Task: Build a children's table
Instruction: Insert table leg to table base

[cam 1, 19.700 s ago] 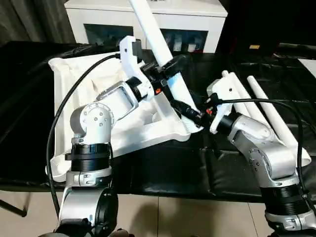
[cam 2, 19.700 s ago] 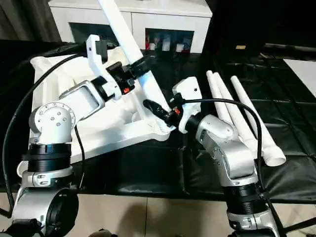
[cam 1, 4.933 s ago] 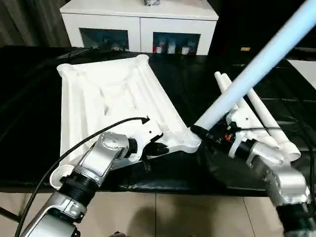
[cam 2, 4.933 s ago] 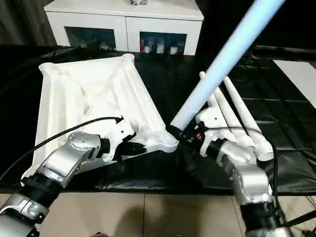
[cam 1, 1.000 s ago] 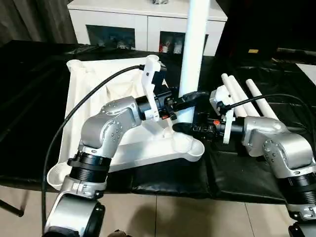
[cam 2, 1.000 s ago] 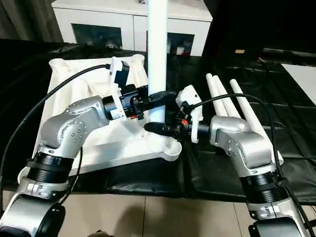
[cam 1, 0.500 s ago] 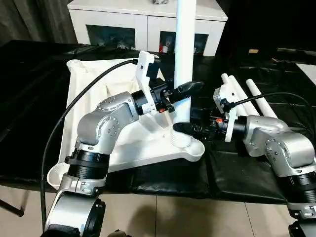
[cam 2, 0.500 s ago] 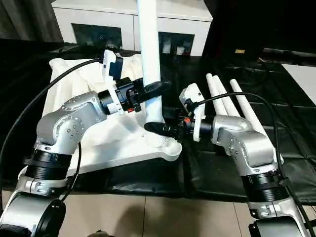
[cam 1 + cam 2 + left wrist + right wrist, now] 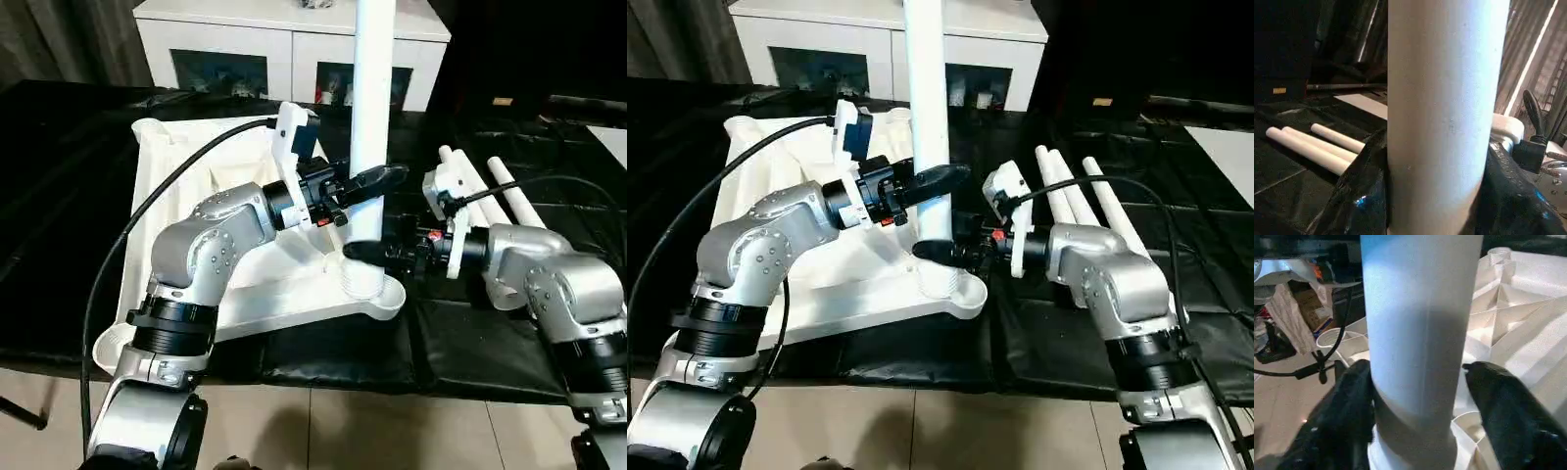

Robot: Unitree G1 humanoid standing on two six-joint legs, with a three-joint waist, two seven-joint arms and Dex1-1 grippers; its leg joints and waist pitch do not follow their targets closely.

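Note:
The children's table is in pieces. Its white tabletop (image 9: 196,186) lies upside down on the black cover, ribs up. One white leg (image 9: 372,98) stands upright in the near right corner socket (image 9: 380,291). My left gripper (image 9: 367,181) is shut on this leg at mid height, a black finger (image 9: 1359,200) pressed to each side. My right gripper (image 9: 364,253) sits lower, just above the socket. It is open, with its fingers (image 9: 1347,411) close on either side of the leg (image 9: 1420,333).
Three spare legs (image 9: 490,186) lie side by side on the black cover to the right, behind my right forearm. A white cabinet (image 9: 294,39) stands behind the table. A flat white board (image 9: 1227,147) shows at the far right edge.
The leg's top has swung right, from a leftward lean to upright. My left wrist has turned with it. My right gripper has loosened at the leg's base.

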